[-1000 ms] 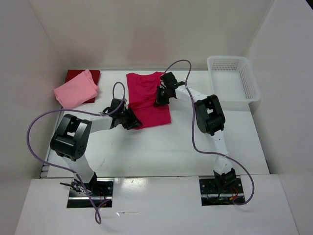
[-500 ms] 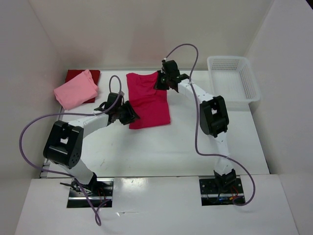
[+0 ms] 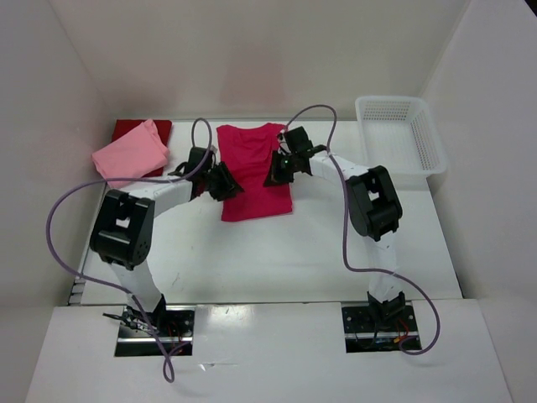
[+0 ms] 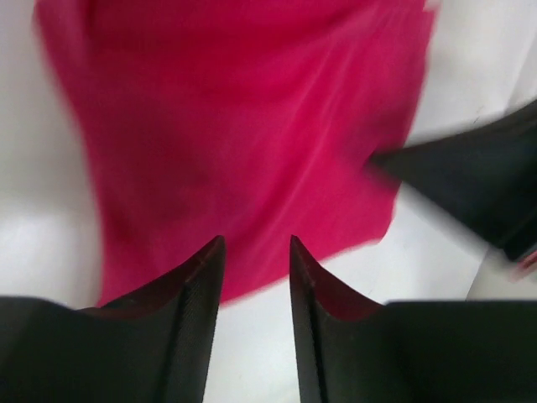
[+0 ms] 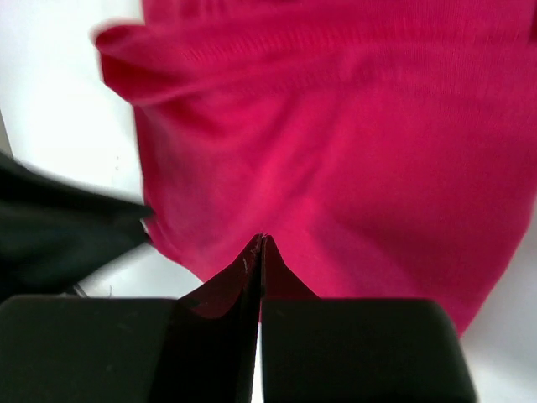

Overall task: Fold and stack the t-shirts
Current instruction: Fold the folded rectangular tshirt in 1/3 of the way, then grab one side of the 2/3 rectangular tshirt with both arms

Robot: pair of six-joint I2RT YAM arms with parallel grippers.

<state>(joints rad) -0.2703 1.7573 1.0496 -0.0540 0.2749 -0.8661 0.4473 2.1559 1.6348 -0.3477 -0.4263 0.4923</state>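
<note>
The bright magenta t-shirt [image 3: 252,172] lies flat in the middle of the table, collar at the far side. It fills the left wrist view [image 4: 243,126] and the right wrist view [image 5: 352,143]. My left gripper [image 3: 225,180] is at the shirt's left edge. Its jaws [image 4: 256,243] stand a little apart, with the shirt's edge and white table between them. My right gripper [image 3: 277,168] is over the shirt's right edge. Its jaws [image 5: 262,239] are pressed together, and no cloth shows between them. The light pink t-shirt [image 3: 130,154] lies folded on the dark red t-shirt [image 3: 155,128] at the far left.
A white mesh basket [image 3: 401,134] stands at the far right. White walls enclose the table on the left, back and right. The right gripper's dark body shows at the right in the left wrist view [image 4: 470,185].
My left gripper moved farther up along the shirt's left edge. My right gripper went up to the shirt's far right corner, then came back down to its right edge. The shirt looks about as wide as before.
</note>
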